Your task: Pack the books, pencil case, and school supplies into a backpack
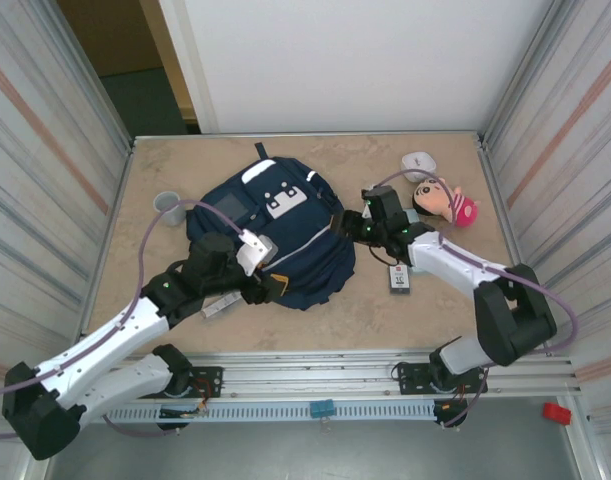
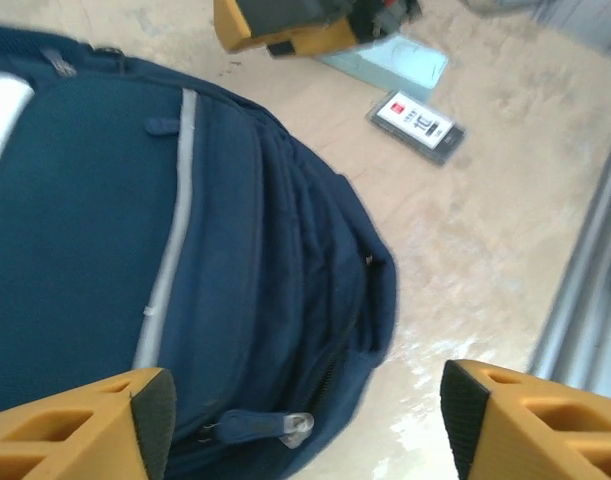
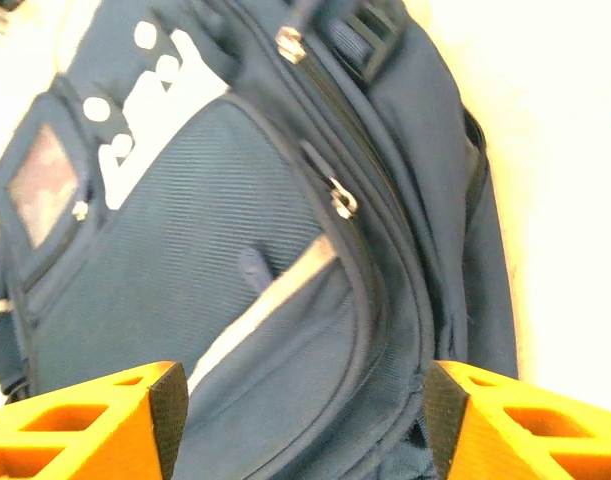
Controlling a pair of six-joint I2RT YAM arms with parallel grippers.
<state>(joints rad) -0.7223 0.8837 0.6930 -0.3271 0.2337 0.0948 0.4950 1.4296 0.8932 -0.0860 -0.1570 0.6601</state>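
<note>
Left gripper (image 2: 305, 405) jaws wide, holding nothing, over large navy-blue fabric backpack (image 2: 105, 250) flat on tan bench (image 2: 485, 220); right gripper (image 3: 303, 400) likewise wide above its zippered front.

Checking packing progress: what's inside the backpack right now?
Its inside is hidden: the backpack fabric covers everything. Outside on the table lie the black box and the pencil case.

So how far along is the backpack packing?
Nothing looks packed: the black labelled box, teal pencil case and silver-grey bar lie on the table beside the backpack. In hand: nothing; left gripper and right gripper are open at the backpack. Remaining: loading all three.
</note>
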